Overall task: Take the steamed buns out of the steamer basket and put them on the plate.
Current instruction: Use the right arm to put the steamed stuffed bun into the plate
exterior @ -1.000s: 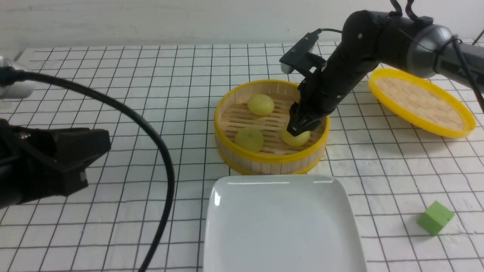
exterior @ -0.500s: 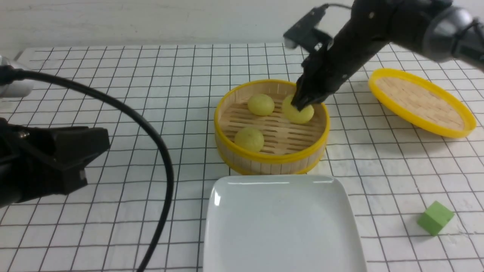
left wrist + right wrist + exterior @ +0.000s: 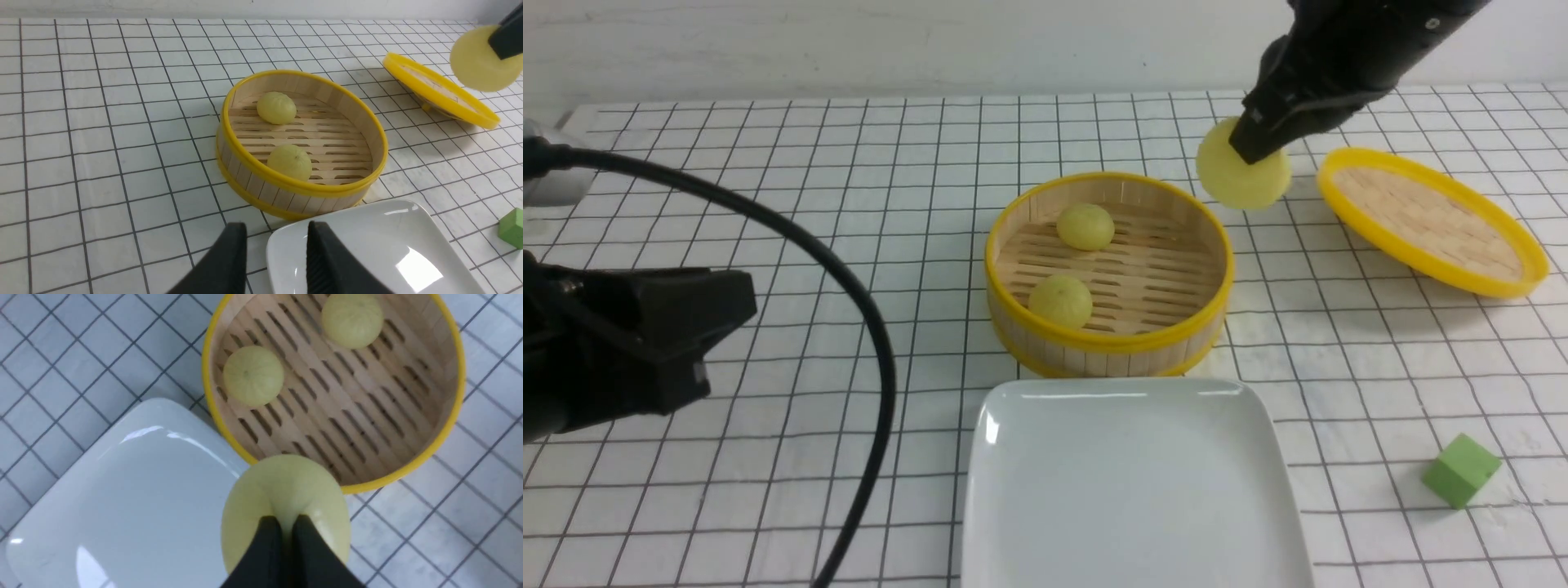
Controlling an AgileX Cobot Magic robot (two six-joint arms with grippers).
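The bamboo steamer basket (image 3: pixel 1107 344) (image 3: pixel 286 192) (image 3: pixel 445 428) with yellow rim bands sits mid-table and holds two pale yellow-green steamed buns (image 3: pixel 1085 226) (image 3: pixel 1059 300). A third steamed bun (image 3: pixel 1241 180) (image 3: pixel 286 490) (image 3: pixel 476 65) hangs in the air above the basket's far right rim, squashed between the fingers of my right gripper (image 3: pixel 1250 147) (image 3: pixel 287 520), which is shut on it. The white plate (image 3: pixel 1135 490) (image 3: pixel 122 498) lies bare in front of the basket. My left gripper (image 3: pixel 276 228) hovers low at the left, open and holding nothing, over the bare tablecloth well left of the plate.
A shallow yellow-rimmed woven lid (image 3: pixel 1429 220) leans tilted at the right rear. A green cube (image 3: pixel 1460 471) lies at the front right. A thick black cable (image 3: pixel 849 286) arcs over the left of the gridded tablecloth.
My right gripper closed on the front-right bun in the basket, then lifted it up and to the right, out above the rim. The left arm has stayed put.
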